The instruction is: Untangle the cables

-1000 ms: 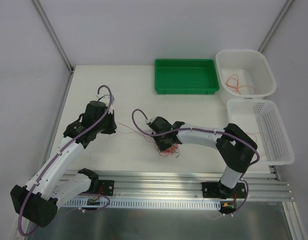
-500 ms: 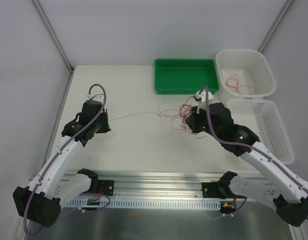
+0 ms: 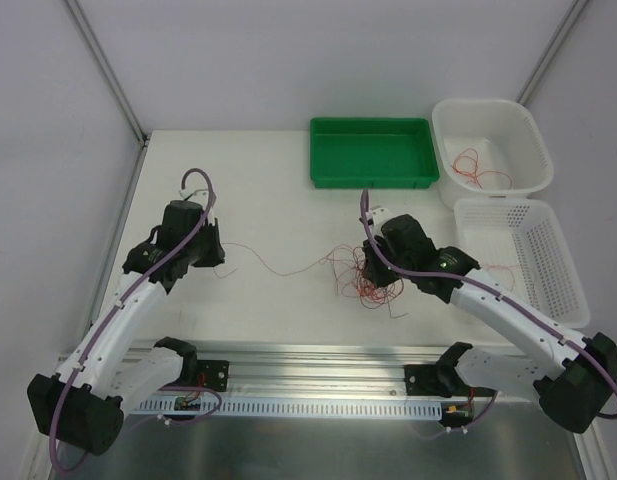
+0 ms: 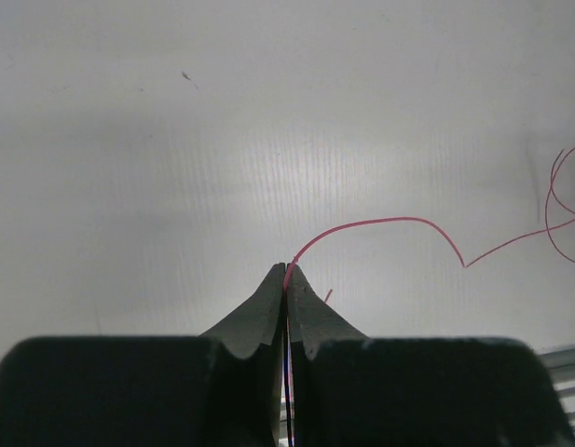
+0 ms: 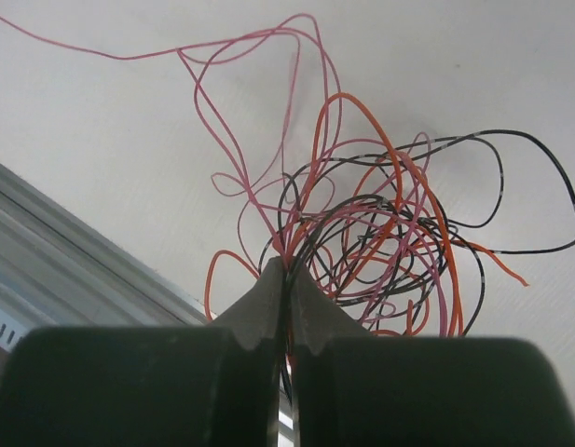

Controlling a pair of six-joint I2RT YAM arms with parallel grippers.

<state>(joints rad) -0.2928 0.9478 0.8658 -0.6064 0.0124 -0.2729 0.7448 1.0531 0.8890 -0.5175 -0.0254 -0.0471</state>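
Note:
A tangle of thin red, pink, orange and black cables [image 3: 366,278] hangs over mid-table; in the right wrist view [image 5: 380,233] it spreads just past my fingertips. My right gripper [image 3: 373,268] [image 5: 288,264] is shut on several strands of it. One red cable [image 3: 278,268] runs left from the tangle in a slack curve to my left gripper [image 3: 213,255]. In the left wrist view that gripper [image 4: 289,268] is shut on the red cable's end [image 4: 380,223].
A green tray [image 3: 373,152] stands at the back. A white tub [image 3: 528,135] at the back right holds a red cable [image 3: 475,168]. A white mesh basket [image 3: 548,262] is on the right. A metal rail [image 3: 318,375] runs along the near edge.
My right gripper rose with the tangle from mid-table, then came partway down. The red strand to my left gripper went taut, then slackened. My left gripper barely moved.

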